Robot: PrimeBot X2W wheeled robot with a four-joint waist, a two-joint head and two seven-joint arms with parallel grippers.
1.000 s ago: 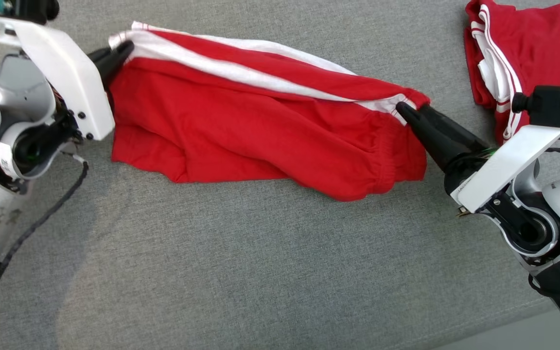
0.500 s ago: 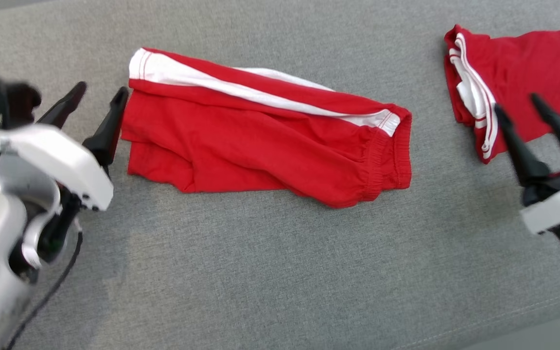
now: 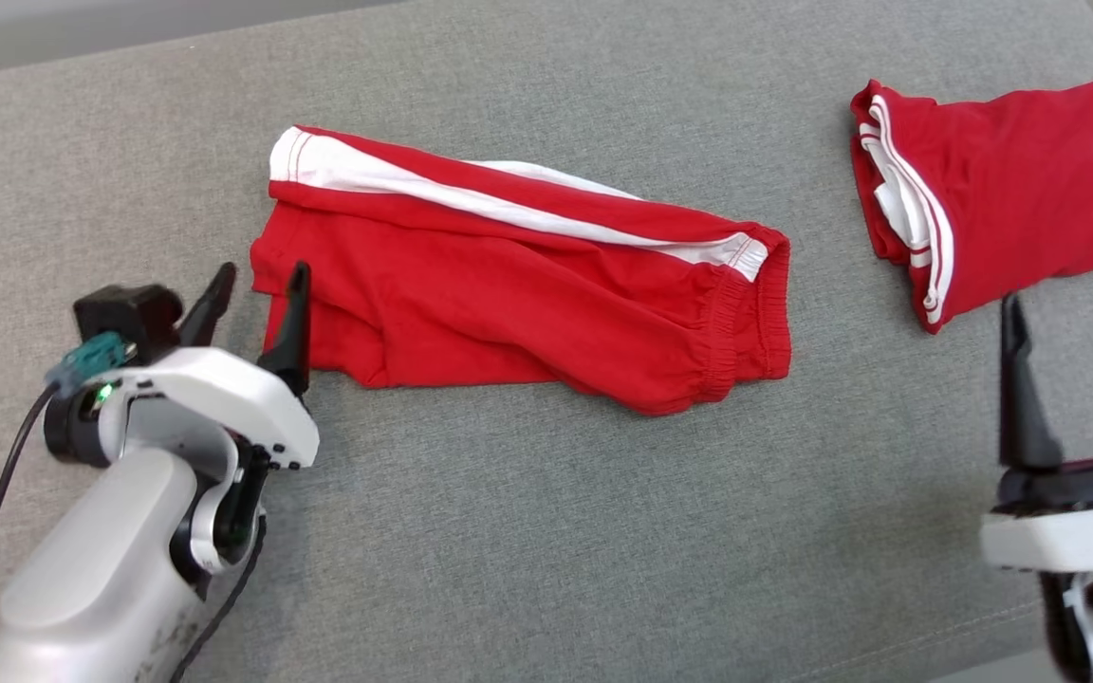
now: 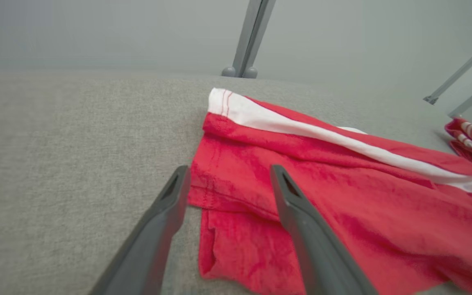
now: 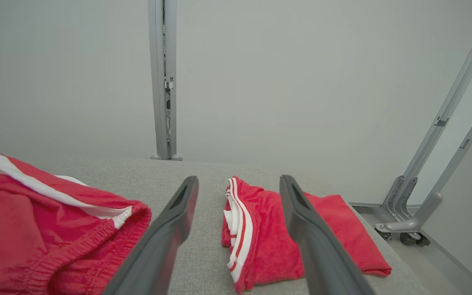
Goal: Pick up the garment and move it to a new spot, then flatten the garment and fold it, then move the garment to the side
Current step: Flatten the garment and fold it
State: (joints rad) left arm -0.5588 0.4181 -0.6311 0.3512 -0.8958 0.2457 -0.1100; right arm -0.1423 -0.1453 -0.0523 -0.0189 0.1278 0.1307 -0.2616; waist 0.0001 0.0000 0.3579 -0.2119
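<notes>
The grey cloth tabletop (image 3: 546,531) is the big thing here. The red garment (image 3: 527,304) lies flat on it around the middle, a bit toward 12. A second red folded piece (image 3: 1011,209) sits well apart at 2 o'clock.

Over at 9 the left claw (image 3: 261,272) is wide open and holding nothing. Its fingers straddle the garment's lower left corner, and I can't tell if it's touching. At 4 the right claw (image 3: 1059,294) is also wide open and empty, just below the second piece.

The garment's long axis runs roughly 10 to 4, with the white-striped leg hem toward 10 and the elastic waistband toward 4.

A second ago both claws were pinched on those two ends, pulling it taut. Now they've let go and backed off, and the cloth lies slack.
</notes>
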